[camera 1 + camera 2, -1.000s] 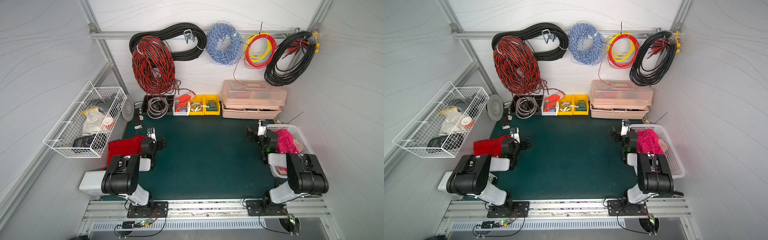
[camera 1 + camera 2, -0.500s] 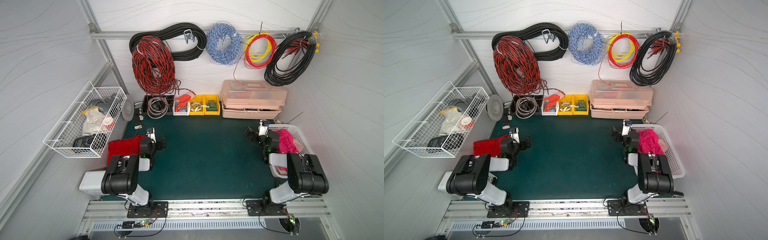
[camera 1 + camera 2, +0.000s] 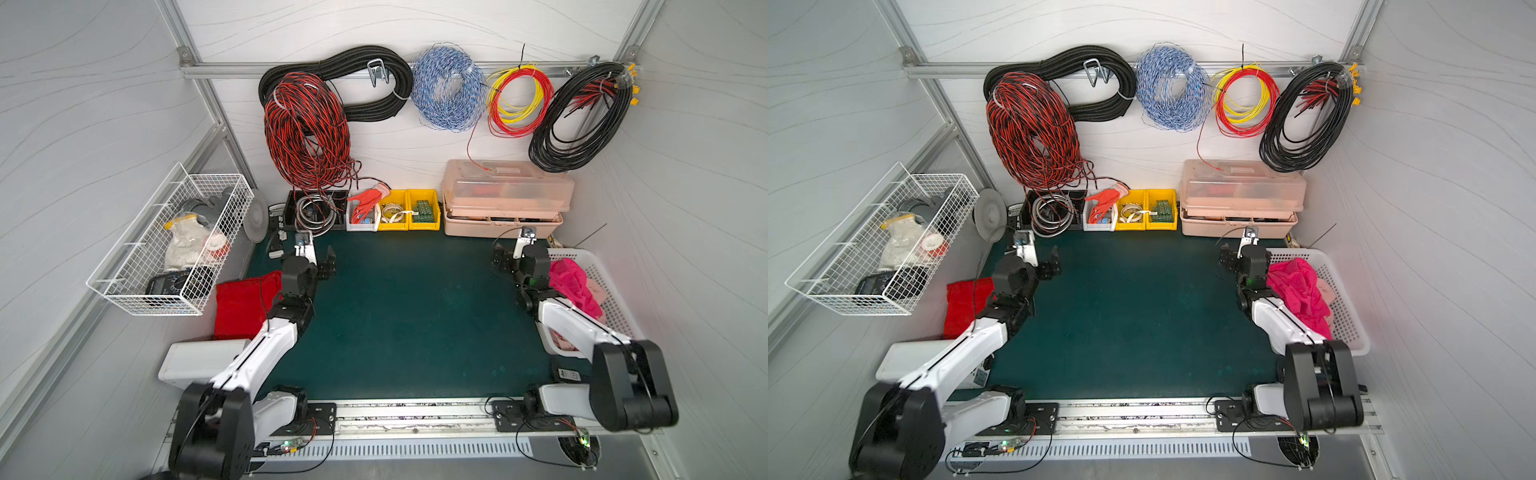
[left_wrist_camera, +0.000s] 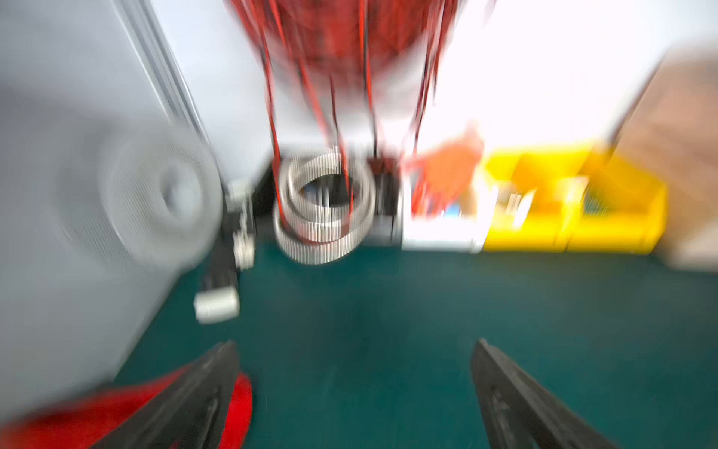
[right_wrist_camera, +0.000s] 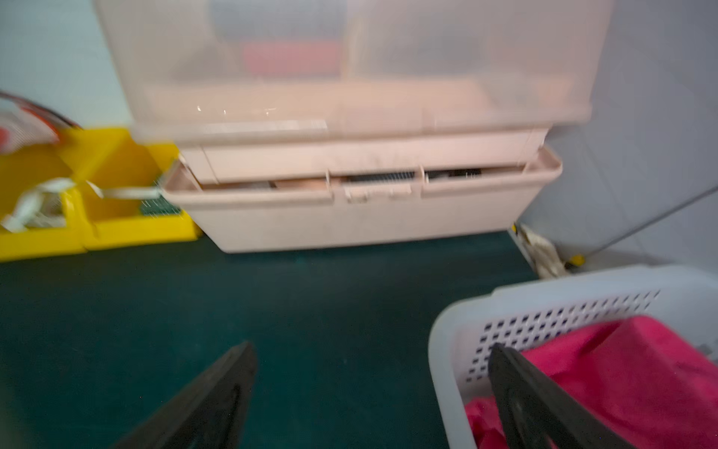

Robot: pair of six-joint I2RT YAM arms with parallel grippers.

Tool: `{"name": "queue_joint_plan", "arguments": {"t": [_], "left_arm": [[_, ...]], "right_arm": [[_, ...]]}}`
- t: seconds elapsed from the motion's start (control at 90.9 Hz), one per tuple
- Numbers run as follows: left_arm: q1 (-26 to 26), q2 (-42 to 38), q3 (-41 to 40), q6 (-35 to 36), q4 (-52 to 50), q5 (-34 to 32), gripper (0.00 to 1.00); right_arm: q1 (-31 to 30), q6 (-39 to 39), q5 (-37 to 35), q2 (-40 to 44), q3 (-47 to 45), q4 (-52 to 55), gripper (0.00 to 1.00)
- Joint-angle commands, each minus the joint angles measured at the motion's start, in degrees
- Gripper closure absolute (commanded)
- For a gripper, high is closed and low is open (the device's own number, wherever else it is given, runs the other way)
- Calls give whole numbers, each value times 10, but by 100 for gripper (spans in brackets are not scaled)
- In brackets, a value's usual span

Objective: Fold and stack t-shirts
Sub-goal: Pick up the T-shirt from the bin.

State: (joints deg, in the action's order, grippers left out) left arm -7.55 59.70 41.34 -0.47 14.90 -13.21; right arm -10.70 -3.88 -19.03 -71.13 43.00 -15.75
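A deep red t-shirt lies folded flat at the left edge of the green mat. It shows as a red blur beside one finger in the left wrist view. A magenta-pink t-shirt sits crumpled in the white perforated basket at the right. My left gripper is open and empty, over bare mat just right of the red shirt. My right gripper is open and empty, beside the basket's far left corner.
Along the back wall stand a black tray with a metal hose, white and yellow bins with an orange-red glove, and a pink toolbox. Cable coils hang above. A wire basket hangs on the left wall. A white box lies at front left.
Both grippers have shifted slightly toward the back wall, still open. The left wrist view is smeared by motion. Neither shirt has moved.
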Motion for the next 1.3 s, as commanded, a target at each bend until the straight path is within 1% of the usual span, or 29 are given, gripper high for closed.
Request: {"name": "queue_joint_plan", "arguments": {"t": [0.0, 0.077, 0.132, 0.176, 0.253, 0.319, 0.363, 0.418, 0.429, 0.462, 0.473, 0.484, 0.528, 0.539, 0.561, 0.572, 0.616, 0.671, 0.715, 0.804, 0.892, 0.958, 1.013, 1.145, 1.178, 1.2, 1.211, 1.255, 1.288], "left_arm": [[1, -47, 143, -80, -251, -8, 0], [0, -52, 201, -101, -343, 90, 0], [-1, -74, 194, -114, -347, 183, 0], [-1, -98, 173, -130, -327, 249, 0], [-2, -137, 145, -159, -298, 355, 0], [-1, -159, 134, -195, -266, 405, 0], [-1, -165, 136, -215, -251, 425, 0], [-2, -161, 148, -225, -250, 441, 0], [-2, -158, 152, -225, -255, 443, 0], [-2, -150, 168, -218, -279, 442, 0], [-2, -147, 174, -214, -290, 439, 0], [-1, -143, 180, -210, -303, 435, 0], [-2, -127, 202, -193, -357, 401, 0], [-2, -122, 207, -188, -370, 391, 0], [-2, -117, 215, -176, -392, 372, 0], [-3, -113, 218, -172, -403, 359, 0], [-5, -96, 224, -162, -437, 303, 0], [-16, -68, 228, -148, -476, 226, 0], [-29, -47, 222, -130, -488, 172, 0], [-54, -12, 189, -102, -467, 114, 0], [-55, 38, 170, -137, -465, 107, 0], [-55, 101, 188, -140, -499, 131, 0], [-57, 139, 186, -140, -491, 158, 0], [-64, 164, 164, -151, -432, 198, 0], [-66, 163, 162, -154, -422, 199, 0], [-67, 161, 160, -155, -416, 199, 0], [-67, 160, 160, -156, -413, 199, 0], [-70, 154, 158, -157, -403, 199, 0], [-72, 148, 158, -157, -398, 198, 0]], "right_arm": [[-23, -31, 40, 53, 93, 235, 1], [-40, -69, 79, 40, 174, 352, 1], [-50, -120, 101, 26, 238, 452, 1], [-51, -162, 165, 19, 278, 522, 1], [-48, -195, 305, 28, 270, 521, 1], [-44, -212, 396, 43, 232, 478, 1], [-49, -218, 389, 54, 210, 458, 1], [-70, -211, 285, 68, 210, 478, 1], [-83, -201, 221, 70, 218, 501, 1], [-94, -193, 147, 69, 230, 525, 1], [-105, -188, 74, 63, 244, 555, 1], [-108, -186, 28, 58, 253, 571, 1], [-111, -203, -119, 33, 286, 616, 1], [-111, -203, -119, 33, 286, 616, 1], [-100, -214, -211, 11, 309, 679, 1], [-95, -228, -232, 4, 315, 679, 1], [-60, -254, -284, -21, 334, 723, 1], [3, -271, -268, -42, 337, 738, 1], [63, -279, -203, -54, 324, 718, 1], [163, -318, -73, -75, 276, 661, 1], [220, -347, 12, -105, 232, 610, 1], [234, -357, 25, -129, 217, 588, 1], [238, -359, 26, -141, 209, 578, 1], [256, -354, 59, -163, 181, 540, 2], [260, -351, 68, -164, 172, 528, 10], [263, -348, 74, -163, 166, 519, 21], [265, -347, 78, -162, 163, 513, 28], [271, -344, 92, -155, 153, 498, 68], [275, -343, 97, -149, 150, 494, 92]]}}
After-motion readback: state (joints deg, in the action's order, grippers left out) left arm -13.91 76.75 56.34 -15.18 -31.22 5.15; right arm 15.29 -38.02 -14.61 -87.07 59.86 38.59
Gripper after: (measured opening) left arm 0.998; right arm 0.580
